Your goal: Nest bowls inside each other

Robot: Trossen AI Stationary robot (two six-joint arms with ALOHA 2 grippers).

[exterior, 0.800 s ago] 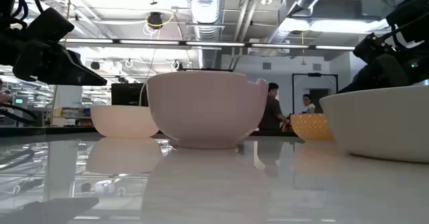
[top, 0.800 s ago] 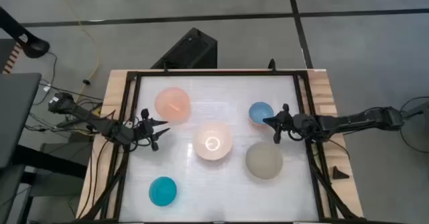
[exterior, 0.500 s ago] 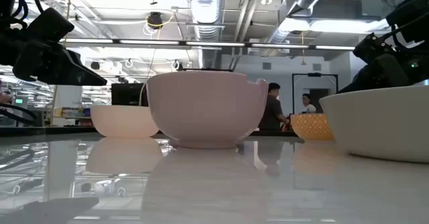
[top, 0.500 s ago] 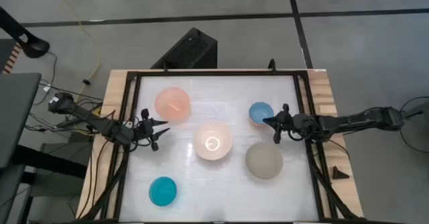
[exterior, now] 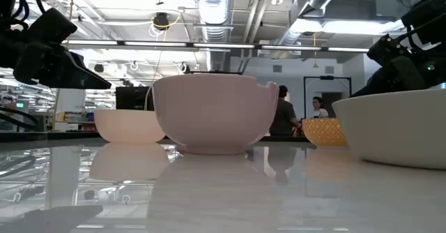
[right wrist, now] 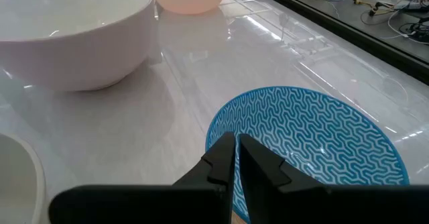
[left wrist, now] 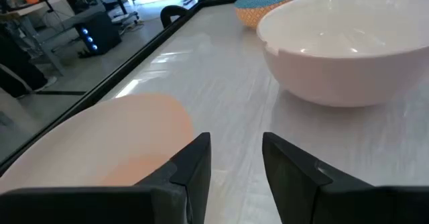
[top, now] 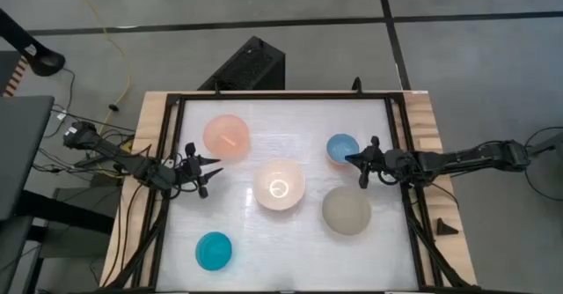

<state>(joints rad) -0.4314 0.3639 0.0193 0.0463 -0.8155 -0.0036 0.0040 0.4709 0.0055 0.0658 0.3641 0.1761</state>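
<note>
Five bowls stand on their bases on the white table: salmon-orange [top: 227, 136], cream-white [top: 280, 186], grey-beige [top: 346, 210], light blue [top: 340, 146] and cyan [top: 214, 251]. My right gripper [top: 350, 159] reaches in from the table's right and is shut at the light blue bowl's [right wrist: 315, 143] rim. My left gripper [top: 216, 167] hovers open just near of the salmon bowl [left wrist: 114, 143], pointing toward the cream-white bowl [left wrist: 348, 49], touching nothing. My right gripper is by the light blue bowl's rim [right wrist: 212, 134] on its side nearest the arm, holding nothing: the rim is not between the fingers. The fingers slant down from the table's right. The bowl sits upright on the table.
A black metal frame [top: 400, 153] borders the table on all sides. Bare table lies between the cyan bowl and the grey-beige bowl [exterior: 397, 128]. In the low view the cream-white bowl [exterior: 212, 114] stands in the middle. People stand in the room behind.
</note>
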